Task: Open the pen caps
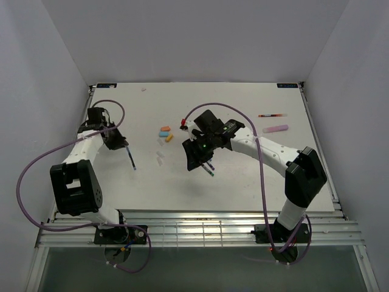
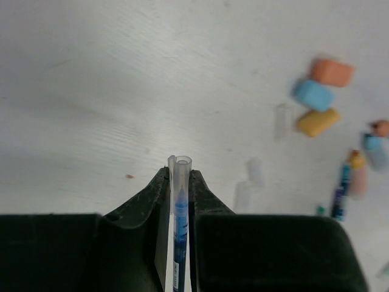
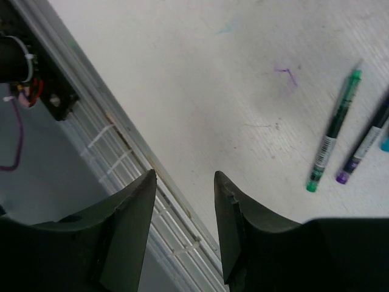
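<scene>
Loose caps (image 1: 164, 132) cluster mid-table; right arm (image 1: 267, 149) blocks centre; open table (image 1: 140, 103) around left pincer (image 1: 123, 146).

We lose the lower barrel of the blue pen (image 2: 180, 231) between the left gripper's fingers (image 2: 152, 201), and it runs off the bottom edge of the left wrist view. At that view's right side a cluster of pens (image 2: 349, 182) is too blurred for us to count, and the loose clear caps (image 2: 255, 172) are faint smudges. In the right wrist view the purple-tipped pen (image 3: 364, 146) is cut by the right edge, as is a teal scrap (image 3: 385, 145) we cannot name. From above, only pen ends (image 1: 210, 171) show from under the right gripper (image 1: 196, 163), and the thin pen (image 1: 271, 115) at the far side is too small for us to tell capped or not.
</scene>
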`<action>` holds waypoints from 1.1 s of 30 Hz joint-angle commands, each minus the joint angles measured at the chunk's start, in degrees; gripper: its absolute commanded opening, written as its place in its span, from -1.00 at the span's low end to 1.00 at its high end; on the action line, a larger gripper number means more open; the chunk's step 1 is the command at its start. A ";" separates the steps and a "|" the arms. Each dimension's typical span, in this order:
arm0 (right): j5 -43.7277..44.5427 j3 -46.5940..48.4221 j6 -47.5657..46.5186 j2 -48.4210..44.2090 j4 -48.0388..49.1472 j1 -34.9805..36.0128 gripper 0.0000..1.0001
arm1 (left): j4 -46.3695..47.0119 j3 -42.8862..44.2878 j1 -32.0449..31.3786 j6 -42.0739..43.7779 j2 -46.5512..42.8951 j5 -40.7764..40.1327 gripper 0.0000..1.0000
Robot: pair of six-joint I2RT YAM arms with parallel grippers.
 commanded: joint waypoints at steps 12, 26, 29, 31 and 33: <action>-24.26 14.93 13.12 10.21 10.81 -0.24 0.01 | 2.54 -3.18 -18.74 -29.35 -20.47 10.24 -1.00; -27.25 11.60 21.82 11.27 19.69 1.16 -0.05 | 1.57 -3.01 -22.44 -32.25 -23.29 7.78 -1.00; -26.99 11.42 22.53 11.88 19.08 1.25 -0.31 | 1.57 -2.75 -22.70 -32.95 -23.64 7.07 -1.00; -26.64 10.29 22.89 11.89 18.64 1.43 -0.68 | 1.92 -2.75 -22.70 -33.48 -23.91 6.37 -1.00; -25.59 9.14 23.06 11.36 17.77 1.43 -0.85 | 1.83 -2.22 -22.70 -33.48 -24.08 5.23 -1.00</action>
